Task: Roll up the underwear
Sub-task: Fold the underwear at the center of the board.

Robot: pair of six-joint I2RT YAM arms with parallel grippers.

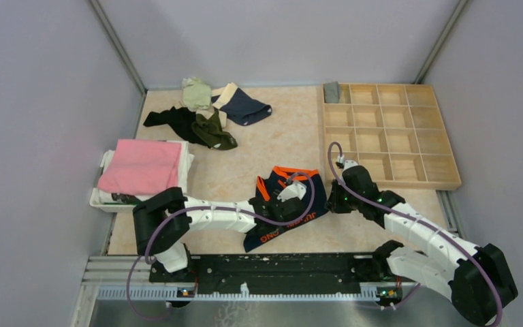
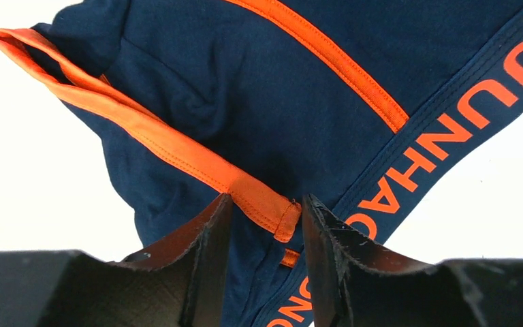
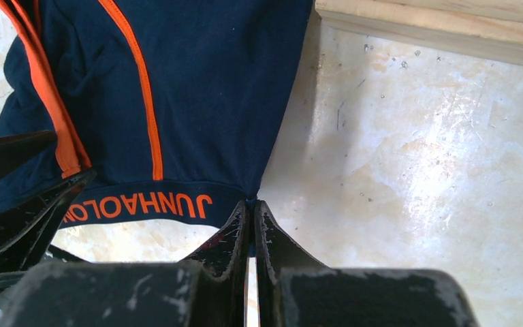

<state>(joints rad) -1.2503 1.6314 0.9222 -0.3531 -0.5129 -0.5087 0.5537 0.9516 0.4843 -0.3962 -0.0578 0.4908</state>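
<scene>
Left claw (image 2: 267,204) parted astride orange hem (image 2: 170,139) | right claw (image 3: 250,204) clenched on underwear (image 3: 204,82) corner

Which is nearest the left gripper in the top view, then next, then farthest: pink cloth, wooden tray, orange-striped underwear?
1. Orange-striped underwear, right under the left gripper.
2. Wooden tray, to its right.
3. Pink cloth, far left.

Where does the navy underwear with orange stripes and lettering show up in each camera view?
Top external: the navy underwear with orange stripes and lettering lies low centre.
Left wrist: it fills the upper and middle frame.
Right wrist: it sits upper left.
Shared landmark: its orange-lettered waistband.
</scene>
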